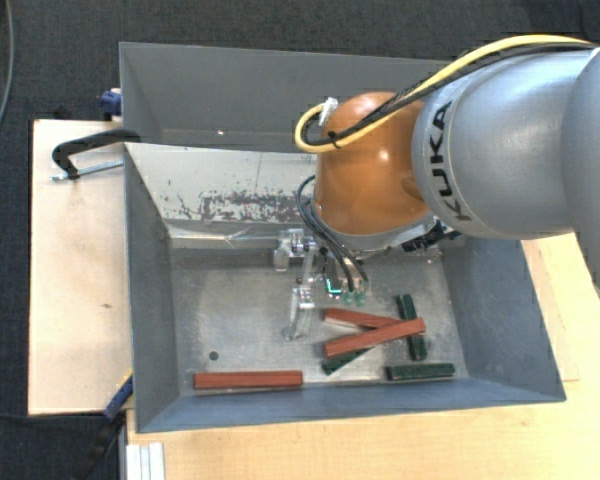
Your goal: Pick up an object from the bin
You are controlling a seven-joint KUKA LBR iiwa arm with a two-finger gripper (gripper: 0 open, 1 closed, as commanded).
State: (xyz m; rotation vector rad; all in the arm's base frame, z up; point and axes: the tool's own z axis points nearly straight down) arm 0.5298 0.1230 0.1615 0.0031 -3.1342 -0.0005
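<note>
At mid-floor of the bin: gripper, set low, no object visibly in it; jaw state impossible to tell. Just beside it, toward the front right corner: two red-brown sticks, overlapping, ringed by dark green sticks. Along the front edge, well apart: one red-brown bar. Judged status: pick not yet made, with closing on a stick and lifting both outstanding.

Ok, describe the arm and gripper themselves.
The arm is a thick, rounded silver-grey tube with black KUKA lettering. An orange dome cover caps its wrist, a yellow cable loops along the top, dark cables hang below, and the gripper is slim bare metal.
</note>
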